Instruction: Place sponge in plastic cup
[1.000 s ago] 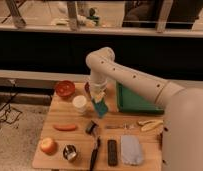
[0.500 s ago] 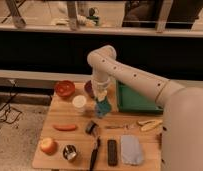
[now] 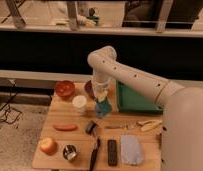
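Gripper (image 3: 101, 96) hangs at the bench's (image 3: 77, 140) rear middle, over bare table top; sponge (image 3: 101, 103) sits up at the gripper; we cannot tell whether it is gripped.

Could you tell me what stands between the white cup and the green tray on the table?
In the camera view, bare table top lies between them, with the gripper hanging directly above it.
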### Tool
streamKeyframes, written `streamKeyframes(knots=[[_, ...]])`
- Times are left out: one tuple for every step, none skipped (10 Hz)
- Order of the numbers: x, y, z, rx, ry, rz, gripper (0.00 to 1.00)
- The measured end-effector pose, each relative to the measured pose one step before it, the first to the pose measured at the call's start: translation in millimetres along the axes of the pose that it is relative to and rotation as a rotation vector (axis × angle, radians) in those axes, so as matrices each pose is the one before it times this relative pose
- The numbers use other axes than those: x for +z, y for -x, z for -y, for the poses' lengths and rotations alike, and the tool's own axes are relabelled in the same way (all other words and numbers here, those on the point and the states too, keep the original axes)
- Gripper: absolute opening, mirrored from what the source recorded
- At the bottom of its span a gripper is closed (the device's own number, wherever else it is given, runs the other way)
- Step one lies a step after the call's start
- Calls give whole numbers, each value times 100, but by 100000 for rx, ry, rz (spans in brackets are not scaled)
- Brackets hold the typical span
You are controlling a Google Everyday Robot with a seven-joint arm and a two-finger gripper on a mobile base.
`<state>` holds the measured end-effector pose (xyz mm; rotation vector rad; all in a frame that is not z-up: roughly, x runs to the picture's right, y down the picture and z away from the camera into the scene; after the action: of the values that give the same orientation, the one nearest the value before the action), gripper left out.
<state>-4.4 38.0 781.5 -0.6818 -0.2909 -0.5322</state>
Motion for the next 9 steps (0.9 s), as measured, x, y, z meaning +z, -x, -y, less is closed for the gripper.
streamKeyframes(knots=[[4,-5,2,1,0,-24,0],[0,6,2,-3,10,9,0],[104,112,60,-132,214,117,0],[116,235,92,-68,349,200,0],[53,107,53,-33,164,101,0],[58,194,81,-105,184,214,0],[117,277,99,-269,249,390,0],[92,157,71,-137,201,227,0],[101,94,20,-118,270,159,0]])
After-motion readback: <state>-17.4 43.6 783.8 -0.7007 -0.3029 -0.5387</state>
